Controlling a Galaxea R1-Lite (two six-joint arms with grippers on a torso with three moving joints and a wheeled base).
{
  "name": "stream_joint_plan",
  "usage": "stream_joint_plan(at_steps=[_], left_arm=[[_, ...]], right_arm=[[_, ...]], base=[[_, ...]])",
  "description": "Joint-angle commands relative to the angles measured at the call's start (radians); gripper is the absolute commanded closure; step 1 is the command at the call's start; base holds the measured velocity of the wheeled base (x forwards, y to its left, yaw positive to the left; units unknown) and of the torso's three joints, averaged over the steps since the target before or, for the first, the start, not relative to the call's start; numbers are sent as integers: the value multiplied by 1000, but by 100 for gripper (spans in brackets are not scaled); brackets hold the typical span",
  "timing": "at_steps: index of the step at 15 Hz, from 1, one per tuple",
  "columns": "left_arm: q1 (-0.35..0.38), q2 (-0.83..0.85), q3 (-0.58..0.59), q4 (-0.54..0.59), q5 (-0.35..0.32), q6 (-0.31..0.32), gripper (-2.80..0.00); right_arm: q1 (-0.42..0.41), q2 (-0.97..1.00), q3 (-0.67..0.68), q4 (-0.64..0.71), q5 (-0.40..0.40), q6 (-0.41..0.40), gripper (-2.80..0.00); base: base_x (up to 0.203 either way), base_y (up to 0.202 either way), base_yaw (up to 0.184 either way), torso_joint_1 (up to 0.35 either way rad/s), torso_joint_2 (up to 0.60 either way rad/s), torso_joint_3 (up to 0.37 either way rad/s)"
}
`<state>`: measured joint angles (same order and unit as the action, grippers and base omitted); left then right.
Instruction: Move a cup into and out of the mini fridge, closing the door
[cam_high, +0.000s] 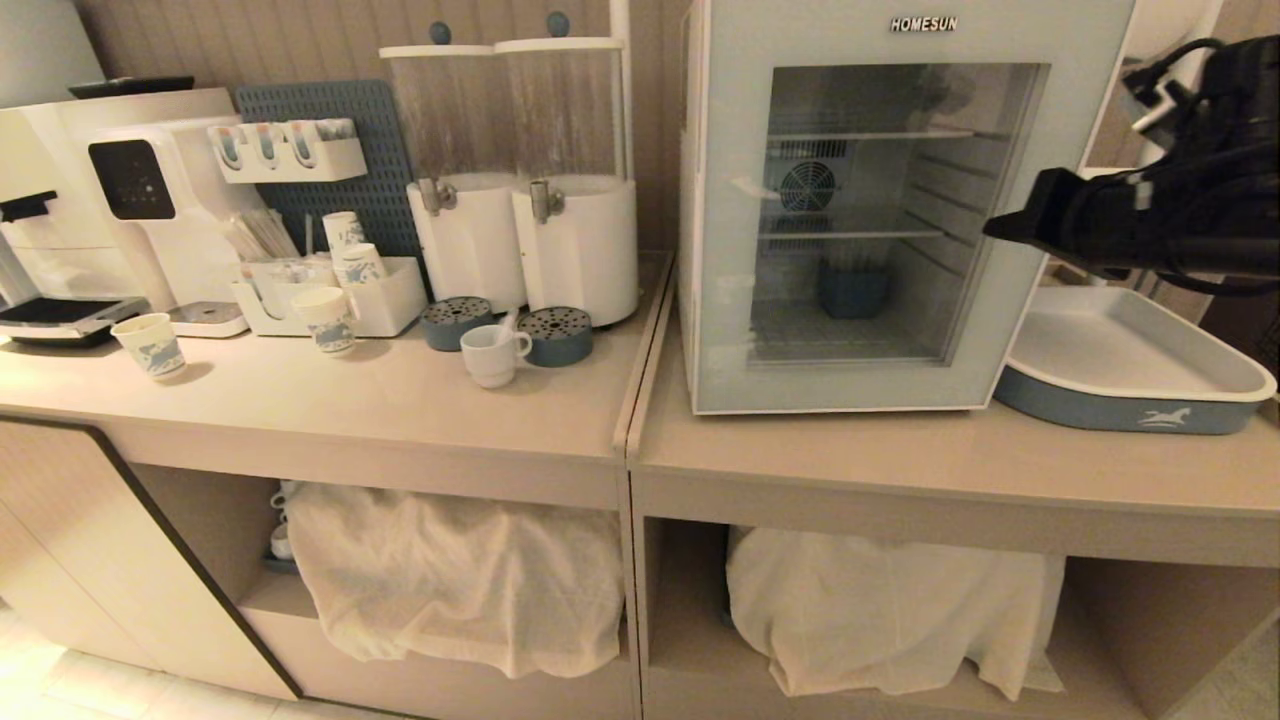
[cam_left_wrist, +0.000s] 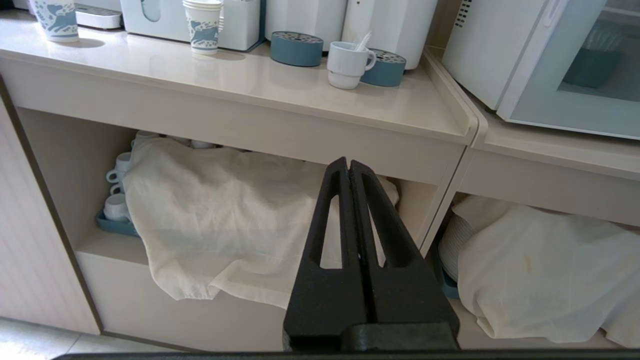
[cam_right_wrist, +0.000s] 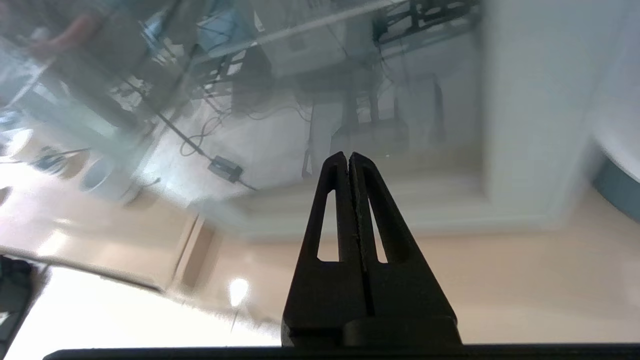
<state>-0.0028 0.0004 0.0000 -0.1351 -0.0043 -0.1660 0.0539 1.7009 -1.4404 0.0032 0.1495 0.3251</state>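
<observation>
fridge: stands at the left end of the right counter section, its left side close to the seam between the two tops
door: closed flush, glass window showing wire shelves and a blue box low inside
cup: on the left counter, in front of the two dispensers, touching or just beside the right blue drip tray; handle points toward the fridge
open room: bare counter in front of the cup to the counter edge, and a strip in front of the door
right gripper: level, at the door's right edge at shelf height, fingers pressed together, nothing held; contact with the door cannot be told
left gripper: low, in front of the open shelf under the left counter, fingers pressed together, empty
tray: white and blue, right of the fridge, under the right arm
counter: pale beige, two sections side by side
below: cloths cover stacks on the lower shelves
left side: paper cups, coffee machine
</observation>
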Motion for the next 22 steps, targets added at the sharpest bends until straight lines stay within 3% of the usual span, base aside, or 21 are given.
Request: stream_joint_plan(at_steps=[1, 4, 9, 10, 12, 13, 15, 17, 19, 21, 22], left_arm=[[0, -5, 40, -1, 0, -1, 0], [0, -5, 40, -1, 0, -1, 0], [0, -5, 40, -1, 0, -1, 0], [0, -5, 40, -1, 0, -1, 0], [0, -5, 40, -1, 0, -1, 0], [0, -5, 40, -1, 0, -1, 0], [0, -5, 40, -1, 0, -1, 0], [0, -5, 40, -1, 0, -1, 0], [0, -5, 40, -1, 0, -1, 0], [0, -5, 40, -1, 0, -1, 0], [0, -5, 40, -1, 0, -1, 0]], right_arm=[[-44, -308, 151, 14, 25, 2, 0], [-68, -647, 308, 94, 76, 2, 0], [-64, -1217, 474, 435, 210, -2, 0], [-43, -1307, 513, 494, 215, -4, 0], [-21, -1422, 639, 646, 137, -7, 0], [-26, -1472, 722, 623, 115, -25, 0], [-38, -1595, 915, 431, 44, -97, 0], [-43, -1657, 1054, 256, -152, -159, 0], [-45, -1682, 1212, 54, -262, -239, 0], [-46, -1691, 1400, -115, -324, -350, 0], [-47, -1694, 1444, -121, -333, -367, 0]], base=[[0, 0, 0, 0, 0, 0], [0, 0, 0, 0, 0, 0], [0, 0, 0, 0, 0, 0], [0, 0, 0, 0, 0, 0], [0, 0, 0, 0, 0, 0], [0, 0, 0, 0, 0, 0], [0, 0, 0, 0, 0, 0], [0, 0, 0, 0, 0, 0], [0, 0, 0, 0, 0, 0], [0, 0, 0, 0, 0, 0], [0, 0, 0, 0, 0, 0]])
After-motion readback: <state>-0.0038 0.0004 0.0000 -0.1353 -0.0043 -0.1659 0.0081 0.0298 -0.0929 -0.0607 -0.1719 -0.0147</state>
